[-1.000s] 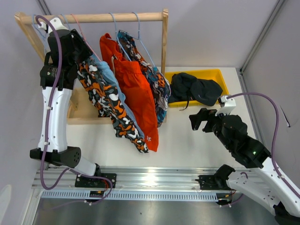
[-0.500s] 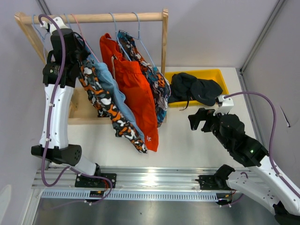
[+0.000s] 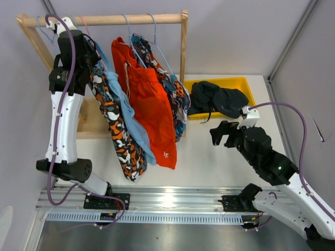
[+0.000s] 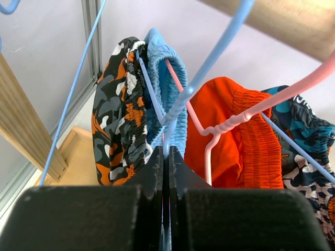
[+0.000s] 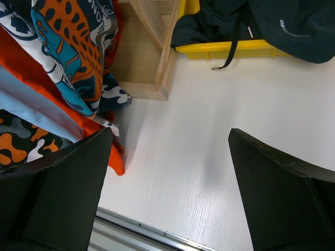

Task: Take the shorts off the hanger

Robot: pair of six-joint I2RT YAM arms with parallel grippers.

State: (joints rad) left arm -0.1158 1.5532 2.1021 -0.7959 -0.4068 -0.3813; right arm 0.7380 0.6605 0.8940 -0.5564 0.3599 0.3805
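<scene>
Several shorts hang from wire hangers on a wooden rail [image 3: 115, 20]: camouflage shorts [image 3: 121, 141], light blue shorts [image 3: 135, 137], red-orange shorts [image 3: 149, 110] and blue-orange patterned shorts [image 3: 172, 99]. Dark shorts [image 3: 217, 99] lie in the yellow bin [image 3: 246, 81]. My left gripper [image 4: 166, 152] is up by the rail's left end, shut on the neck of the blue hanger [image 4: 209, 63]. That hanger carries the camouflage shorts, with the light blue shorts [image 4: 170, 78] beside them. A pink hanger [image 4: 251, 112] crosses just right of it. My right gripper [image 5: 170, 133] hovers open over bare table, holding nothing.
The wooden rack's base [image 5: 152, 89] and right post [image 3: 183, 47] stand between the hanging clothes and the yellow bin [image 5: 230, 49]. A metal rail [image 3: 167, 201] runs along the table's near edge. Grey walls close in the left, back and right.
My left gripper has shut on the blue hanger and shifted slightly sideways. The camouflage and light blue shorts have swung and now hang lower, towards the near edge. The right arm barely moved.
</scene>
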